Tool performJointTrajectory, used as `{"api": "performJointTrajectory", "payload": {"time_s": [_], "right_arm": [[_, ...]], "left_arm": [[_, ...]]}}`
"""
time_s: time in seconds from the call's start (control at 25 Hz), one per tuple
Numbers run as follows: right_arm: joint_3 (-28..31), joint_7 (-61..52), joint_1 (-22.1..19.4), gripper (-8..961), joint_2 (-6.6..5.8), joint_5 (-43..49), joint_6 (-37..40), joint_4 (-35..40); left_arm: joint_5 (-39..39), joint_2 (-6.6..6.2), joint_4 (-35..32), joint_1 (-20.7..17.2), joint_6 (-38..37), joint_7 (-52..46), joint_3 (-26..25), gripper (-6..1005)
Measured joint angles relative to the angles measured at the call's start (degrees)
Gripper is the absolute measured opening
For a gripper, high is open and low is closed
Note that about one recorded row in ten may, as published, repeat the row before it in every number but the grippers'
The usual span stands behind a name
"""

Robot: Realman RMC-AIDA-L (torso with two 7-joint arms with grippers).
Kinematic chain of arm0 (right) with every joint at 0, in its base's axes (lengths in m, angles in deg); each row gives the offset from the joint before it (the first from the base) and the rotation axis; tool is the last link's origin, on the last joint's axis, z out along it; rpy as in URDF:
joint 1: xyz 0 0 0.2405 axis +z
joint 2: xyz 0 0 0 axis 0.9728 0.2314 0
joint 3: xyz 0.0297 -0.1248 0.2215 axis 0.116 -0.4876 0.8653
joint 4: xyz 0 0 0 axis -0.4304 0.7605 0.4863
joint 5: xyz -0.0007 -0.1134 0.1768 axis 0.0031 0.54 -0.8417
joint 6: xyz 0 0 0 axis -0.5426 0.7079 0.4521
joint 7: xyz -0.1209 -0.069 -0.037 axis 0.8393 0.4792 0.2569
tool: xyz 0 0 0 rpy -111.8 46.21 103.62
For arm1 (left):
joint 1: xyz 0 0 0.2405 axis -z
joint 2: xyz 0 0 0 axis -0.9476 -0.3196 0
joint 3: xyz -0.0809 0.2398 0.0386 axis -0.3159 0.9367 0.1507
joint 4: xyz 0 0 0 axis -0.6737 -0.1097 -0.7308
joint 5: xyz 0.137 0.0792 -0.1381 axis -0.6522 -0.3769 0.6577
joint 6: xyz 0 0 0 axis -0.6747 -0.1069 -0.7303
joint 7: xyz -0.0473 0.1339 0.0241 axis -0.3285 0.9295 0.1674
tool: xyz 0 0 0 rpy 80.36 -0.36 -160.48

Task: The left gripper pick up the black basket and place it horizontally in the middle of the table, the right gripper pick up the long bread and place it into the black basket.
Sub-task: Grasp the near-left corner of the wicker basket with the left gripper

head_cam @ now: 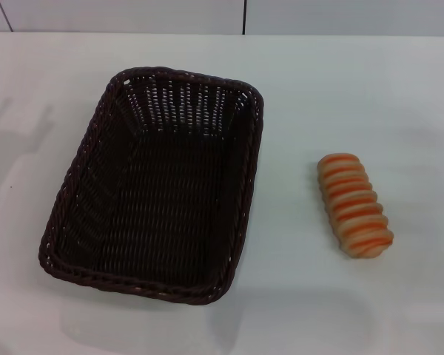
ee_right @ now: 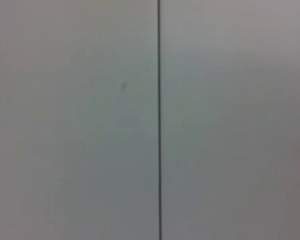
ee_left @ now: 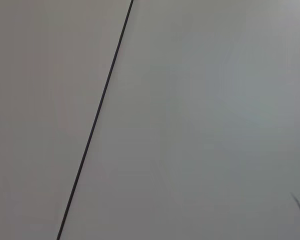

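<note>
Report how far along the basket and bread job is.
Nothing looks done yet. The black basket sits lengthwise on the table's left side, not yet turned horizontal in the middle. The long bread lies apart on its right, outside it. Neither gripper is in view, so nothing is in hand; both steps remain.

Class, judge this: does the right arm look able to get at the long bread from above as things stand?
Probably yes: the long bread lies alone on the table, apart from the black basket, nothing over it. Neither gripper is in view.

Head view looks down on table (head_cam: 296, 89); wrist views face seamed panels.
</note>
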Motion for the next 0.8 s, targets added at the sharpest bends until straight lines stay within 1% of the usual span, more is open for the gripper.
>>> {"api": "performJointTrajectory", "payload": {"time_s": [0.04,0.12,0.16,0.2,0.24,0.28,0.48,0.6,0.68,0.8], "right_arm": [[-0.1,0.0,0.0,615,-0.07,0.7,-0.3,-0.2],[-0.1,0.0,-0.3,617,-0.4,4.1,-4.7,-2.2],[-0.1,0.0,-0.3,618,-0.4,4.1,-4.7,-2.2],[0.4,-0.4,-0.8,619,-0.56,5.2,-9.1,-4.7],[0.4,-0.4,-0.8,620,-0.56,5.2,-9.1,-4.7],[0.6,-1.0,-1.4,621,-0.69,5.5,-11.3,-6.5],[1.2,-1.7,-1.8,626,-0.71,6.0,-12.2,-7.4],[1.3,-1.8,-2.2,736,-0.21,6.1,-9.9,-7.2],[1.2,-1.8,-2.3,809,-0.16,6.0,-9.3,-7.0],[1.1,-1.8,-2.4,809,-0.08,6.0,-8.6,-6.4]], "left_arm": [[0.0,0.0,0.0,0.0,0.0,0.0,0.0,826],[0.0,0.0,0.3,0.0,0.0,0.0,0.0,826],[0.0,0.0,0.3,0.0,0.0,0.0,0.0,826],[0.0,0.0,0.6,0.0,0.0,0.0,0.0,825],[0.0,0.0,0.8,0.0,-0.1,0.0,0.0,825],[0.0,0.0,0.8,0.1,-0.1,0.0,0.0,825],[0.0,-0.01,1.4,0.3,-0.4,0.0,0.0,825],[0.0,-0.02,1.4,0.5,-0.5,0.0,0.0,824],[0.0,-0.03,1.4,0.5,-0.5,0.0,0.0,824],[0.0,-0.04,1.4,0.5,-0.5,-0.1,0.0,824]]}}
